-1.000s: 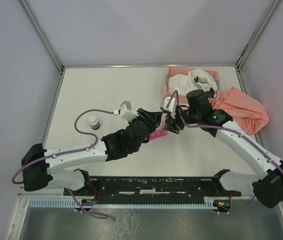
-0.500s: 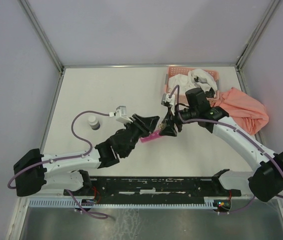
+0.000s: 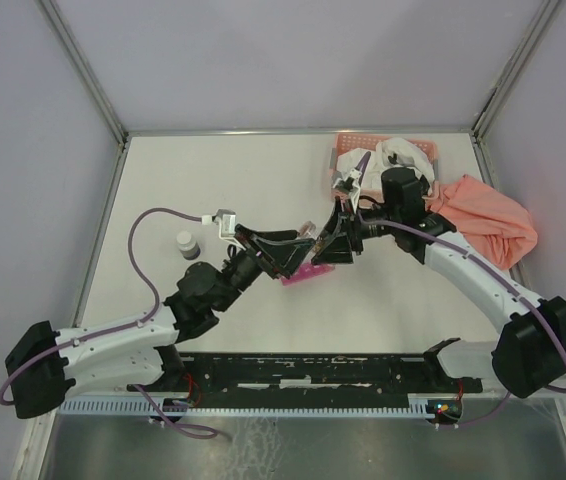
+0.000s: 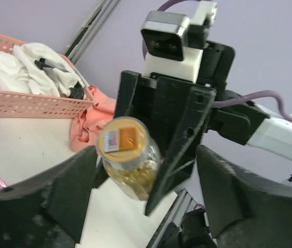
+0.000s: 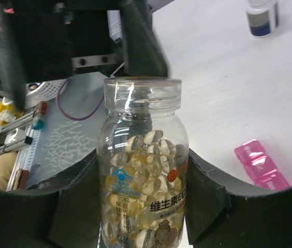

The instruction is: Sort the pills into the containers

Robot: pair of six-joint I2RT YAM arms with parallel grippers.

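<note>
- Finds pink pill box (image 3: 301,274) flat on desk (image 3: 213,180) below both pincers; square compartments clear only from right wrist.
- Spreads left pincer (image 4: 147,155) released, either side of bottle (image 4: 128,170).
- Clenches right pincer (image 5: 143,175) on bottle of yellow capsules (image 5: 146,150).

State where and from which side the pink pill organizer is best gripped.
Grip the pill organizer across its narrow width, near mid-length, coming straight down from above. It lies flat on the table as a slim strip, so probably only its two long side walls offer opposing faces to pinch.

Organizer (image 3: 293,279) on table (image 3: 213,180) — basket (image 3: 334,168) behind
</note>
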